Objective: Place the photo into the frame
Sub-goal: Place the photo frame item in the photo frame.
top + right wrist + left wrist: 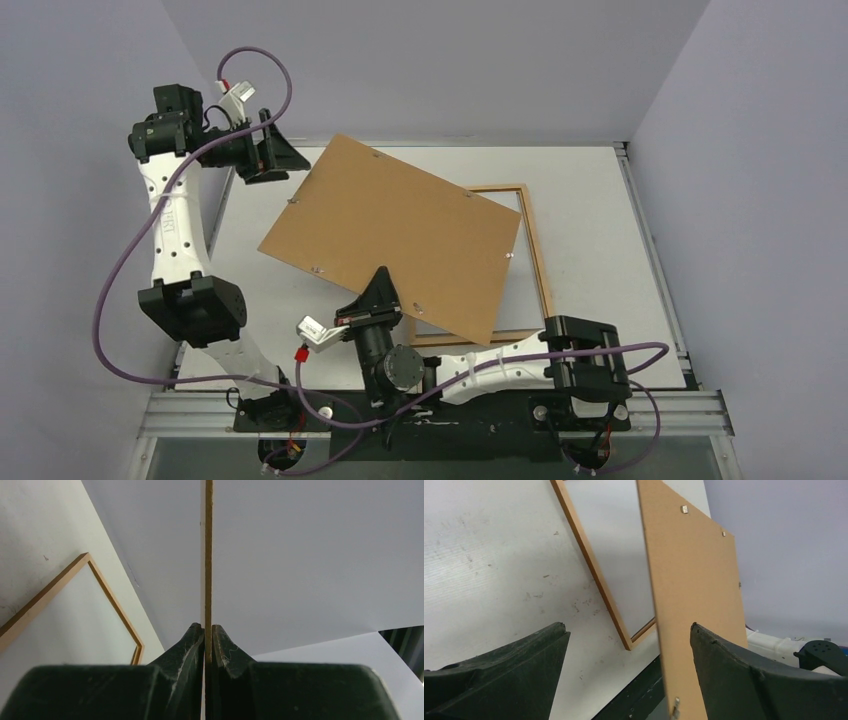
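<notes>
My right jaws are fully closed on the near edge of the backing board. The right wrist view shows that edge pinched upright between the two pads. I hold the thin sheet by its rim because, as I judge it, that is the only way to lift it flat off the bench.

The board hangs raised and tilted. Its far corner points toward the left arm, and its right end overlaps the frame. The frame lies flat on the right half of the bench with its far, right and near rails showing. I read the lift as clearing the frame's opening so that the print can go in.

I cannot place the photo, because its banded face shows in none of my views. In the right wrist view a white sliver runs along the left side of the brown edge. It may be the print's white back caught together with the board, but I cannot tell.

My left jaws stand wide open and hold nothing. They hover above the far left of the bench, just beside the board's far-left edge. In the left wrist view that edge crosses the gap close to one finger, and I cannot tell whether it touches. I judge that they are placed there to steady or take over the sheet.
</notes>
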You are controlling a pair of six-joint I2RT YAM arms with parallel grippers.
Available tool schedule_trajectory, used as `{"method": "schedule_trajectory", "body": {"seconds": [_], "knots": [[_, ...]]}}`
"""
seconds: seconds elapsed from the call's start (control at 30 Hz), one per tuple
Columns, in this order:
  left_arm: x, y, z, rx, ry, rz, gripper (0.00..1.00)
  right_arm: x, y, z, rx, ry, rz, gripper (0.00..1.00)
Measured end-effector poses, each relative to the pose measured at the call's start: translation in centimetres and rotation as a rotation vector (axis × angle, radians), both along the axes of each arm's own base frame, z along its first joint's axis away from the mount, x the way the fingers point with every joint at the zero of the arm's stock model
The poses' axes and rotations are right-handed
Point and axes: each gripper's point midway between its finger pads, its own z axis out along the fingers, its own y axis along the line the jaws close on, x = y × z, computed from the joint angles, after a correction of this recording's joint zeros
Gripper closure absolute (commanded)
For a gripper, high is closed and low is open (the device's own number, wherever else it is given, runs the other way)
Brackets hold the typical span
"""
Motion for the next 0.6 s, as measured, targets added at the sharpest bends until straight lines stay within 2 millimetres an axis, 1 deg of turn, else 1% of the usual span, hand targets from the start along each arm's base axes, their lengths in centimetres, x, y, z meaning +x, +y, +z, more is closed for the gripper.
{"method": "schedule_trajectory", "body": {"seconds": [0.13, 0.23, 0.37, 0.4, 0.47, 0.57, 0.6], "knots": [[0.1, -0.5, -1.3, 0.008, 0.029, -0.024, 0.29, -0.4, 0.6, 0.6, 0.029, -0.009, 0.006, 0.95], [0.0, -1.3, -1.8, -0.012, 0.046, -0.059, 0.40, -0.4, 1.3, -0.1, 0.013, -0.014, 0.011, 0.95], [-0.2, -2.1, -2.2, -0.046, 0.072, -0.100, 0.65, -0.4, 2.0, -1.4, -0.022, -0.016, 0.014, 0.95], [-0.2, -2.2, -2.3, -0.053, 0.080, -0.108, 0.69, -0.5, 2.1, -1.6, -0.027, -0.017, 0.015, 0.95], [-0.3, -2.3, -2.5, -0.058, 0.090, -0.127, 0.73, -0.5, 2.3, -1.8, -0.029, -0.016, 0.016, 0.95], [-0.6, -2.4, -2.9, -0.057, 0.100, -0.154, 0.75, -0.4, 2.6, -1.7, -0.012, -0.014, 0.010, 0.95], [-0.8, -2.5, -3.0, -0.059, 0.104, -0.161, 0.79, -0.4, 2.8, -1.6, -0.002, -0.014, 0.010, 0.95]]}}
